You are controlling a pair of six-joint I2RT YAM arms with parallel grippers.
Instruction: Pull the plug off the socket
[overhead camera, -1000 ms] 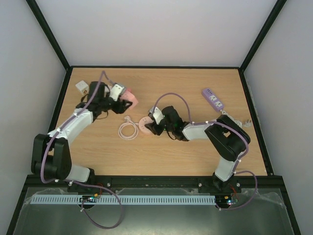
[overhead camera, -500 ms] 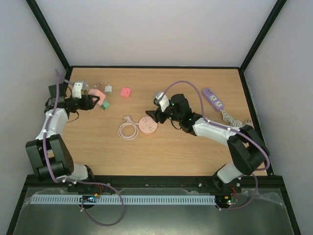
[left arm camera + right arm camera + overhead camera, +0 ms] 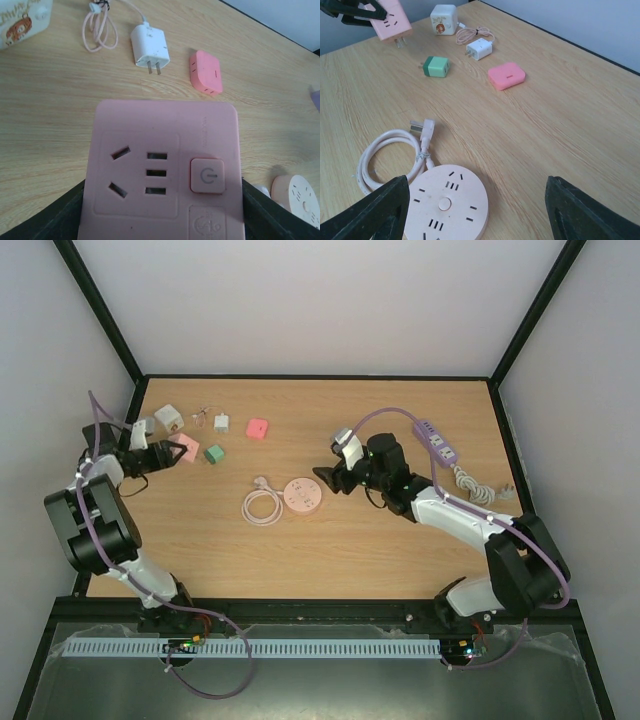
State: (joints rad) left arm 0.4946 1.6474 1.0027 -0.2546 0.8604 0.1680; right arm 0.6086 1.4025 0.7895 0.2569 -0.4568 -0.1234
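Smooth, round, pale-pink socket (image 3: 301, 497), face slotted, lies flat on the wood-grain bench (image 3: 400, 560), its cable (image 3: 260, 508) coiled just left. Right end effector (image 3: 322, 480) gapes wide beside it. Well left of it, the left end effector (image 3: 178, 451) clamps the square pink plug (image 3: 160, 170).

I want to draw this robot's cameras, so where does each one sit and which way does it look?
Top: high behind the arms, looking down at the table; both whole arms show, with the left hand and right hand.
Left wrist: on the left arm, looking at the pink plug block it grips; only black fingers show.
Right wrist: on the right arm, looking across the table over the round pink socket; its wide-apart fingers show.
Shared: both wrist views show the white charger and that socket.
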